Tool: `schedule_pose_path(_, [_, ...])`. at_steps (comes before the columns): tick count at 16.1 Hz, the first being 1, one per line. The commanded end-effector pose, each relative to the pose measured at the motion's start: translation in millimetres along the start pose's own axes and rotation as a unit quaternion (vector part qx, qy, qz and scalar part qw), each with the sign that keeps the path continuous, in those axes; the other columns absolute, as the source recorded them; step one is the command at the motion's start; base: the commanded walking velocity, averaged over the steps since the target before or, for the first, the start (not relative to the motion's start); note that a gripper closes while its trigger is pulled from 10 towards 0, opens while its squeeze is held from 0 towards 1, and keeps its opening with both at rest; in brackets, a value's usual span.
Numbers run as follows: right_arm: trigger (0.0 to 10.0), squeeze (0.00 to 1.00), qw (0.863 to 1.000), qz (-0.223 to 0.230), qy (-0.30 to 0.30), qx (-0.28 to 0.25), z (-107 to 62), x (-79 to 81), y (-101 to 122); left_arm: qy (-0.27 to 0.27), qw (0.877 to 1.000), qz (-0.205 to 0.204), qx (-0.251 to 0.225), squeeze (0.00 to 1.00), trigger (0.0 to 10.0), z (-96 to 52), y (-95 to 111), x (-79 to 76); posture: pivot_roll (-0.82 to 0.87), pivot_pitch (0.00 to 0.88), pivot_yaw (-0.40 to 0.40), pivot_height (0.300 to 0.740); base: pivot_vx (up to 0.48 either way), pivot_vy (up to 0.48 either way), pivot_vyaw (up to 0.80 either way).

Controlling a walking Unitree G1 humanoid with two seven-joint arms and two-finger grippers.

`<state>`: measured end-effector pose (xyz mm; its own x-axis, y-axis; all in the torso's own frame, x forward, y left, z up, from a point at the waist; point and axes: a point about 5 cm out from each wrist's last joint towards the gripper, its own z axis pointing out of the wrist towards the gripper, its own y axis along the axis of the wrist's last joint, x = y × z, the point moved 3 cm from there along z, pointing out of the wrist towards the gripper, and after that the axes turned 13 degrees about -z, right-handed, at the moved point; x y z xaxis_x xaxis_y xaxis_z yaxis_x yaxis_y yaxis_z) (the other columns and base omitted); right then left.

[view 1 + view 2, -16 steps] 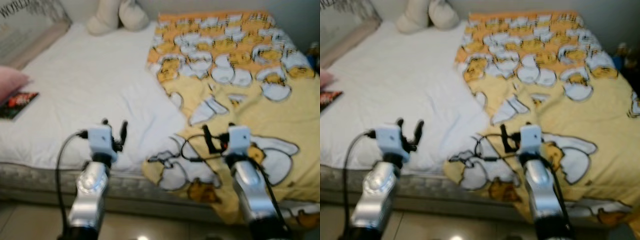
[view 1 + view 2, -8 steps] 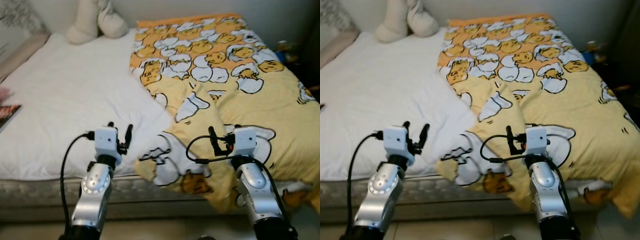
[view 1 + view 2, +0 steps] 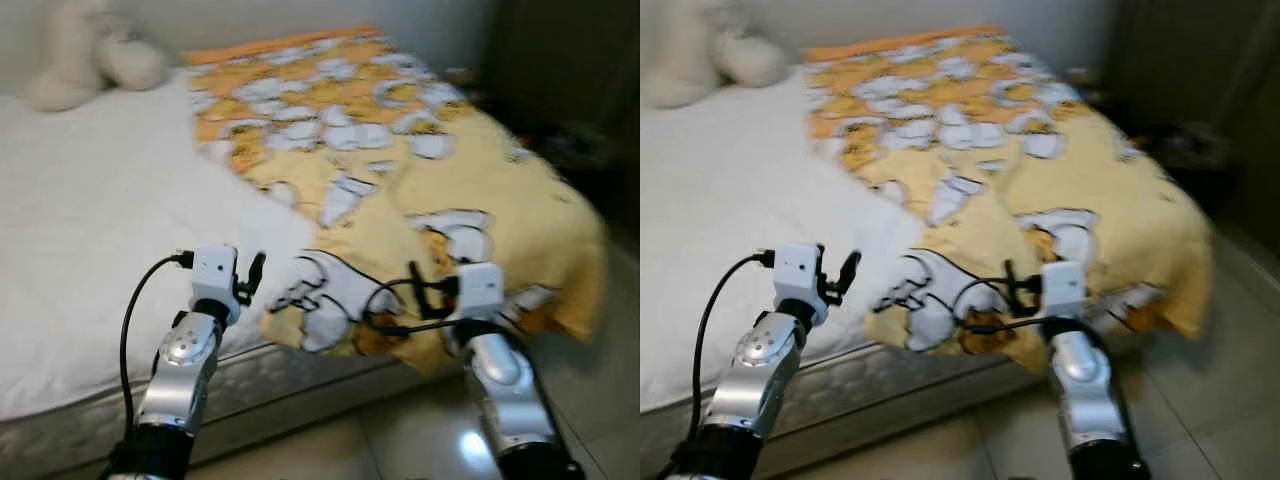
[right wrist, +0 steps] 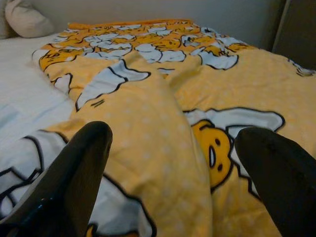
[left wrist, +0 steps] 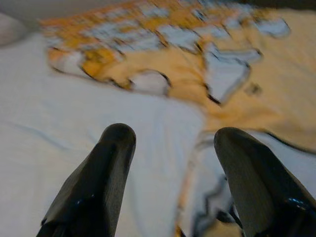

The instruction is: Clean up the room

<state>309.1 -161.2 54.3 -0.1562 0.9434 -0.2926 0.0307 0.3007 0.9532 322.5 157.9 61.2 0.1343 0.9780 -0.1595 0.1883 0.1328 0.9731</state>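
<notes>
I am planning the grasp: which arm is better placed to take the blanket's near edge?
Probably the right. The right gripper, fingers open, is directly over the yellow blanket near its front edge. The left gripper faces mostly the white sheet.

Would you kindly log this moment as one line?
left tool: open, empty | right tool: open, empty | yellow blanket: rumpled on bed

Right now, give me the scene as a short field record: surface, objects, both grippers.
surface: bed with white sheet
blanket: yellow cartoon-print blanket covers the robot's right part of the bed, corner hangs over the front edge
pillows: cream pillows at the far left end
left gripper: jaws open, raised at the bed edge, holds nothing
right gripper: jaws open, over the blanket corner, holds nothing
floor: tiled floor
</notes>
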Motion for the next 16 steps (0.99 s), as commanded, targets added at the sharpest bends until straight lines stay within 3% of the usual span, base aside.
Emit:
schedule_pose_path(1, [10.0,0.00,1.000,-0.004,-0.003,-0.007,1.3,-2.6,4,-0.008,1.000,0.008,0.024,0.00,10.0,4.0,-4,-0.3,-0.13,0.000,0.138,0.740,0.000,0.000,-0.73])
schedule_pose_path(3, [10.0,0.00,1.000,-0.004,-0.008,-0.008,-1.4,-5.5,3,0.026,0.999,0.014,0.034,0.00,10.0,10.8,-6,10.1,-0.14,0.000,0.139,0.740,0.000,0.000,-0.37])
schedule_pose_path(7, [10.0,0.00,1.000,-0.005,-0.006,-0.007,-5.2,-3.5,3,0.032,0.999,0.019,0.026,0.00,10.0,28.2,7,8.5,-0.15,0.000,0.142,0.740,0.000,0.000,0.00])
schedule_pose_path(10, [10.0,0.00,1.000,-0.003,-0.005,-0.007,-11.2,-0.6,2,0.040,0.998,0.026,0.048,0.00,10.0,34.9,1,13.6,-0.15,0.018,0.150,0.740,0.000,0.000,0.00])
schedule_pose_path(12, [10.0,0.00,1.000,-0.005,-0.003,0.001,-22.1,0.0,-3,0.037,0.995,-0.015,0.089,0.00,10.0,40.2,-9,15.6,-0.17,0.045,0.159,0.740,0.000,0.000,0.00])
schedule_pose_path(14, [10.0,0.00,1.000,-0.007,-0.005,0.012,-33.7,-2.5,-8,-0.003,0.987,-0.070,0.145,0.00,10.0,39.9,-24,7.0,-0.19,0.080,0.161,0.740,0.000,0.000,0.00])
schedule_pose_path(16, [10.0,0.00,1.000,-0.008,-0.003,0.017,-42.6,-2.4,-10,-0.002,0.981,-0.093,0.171,0.00,10.0,38.7,-35,5.8,-0.21,0.111,0.158,0.740,0.000,0.000,0.00])
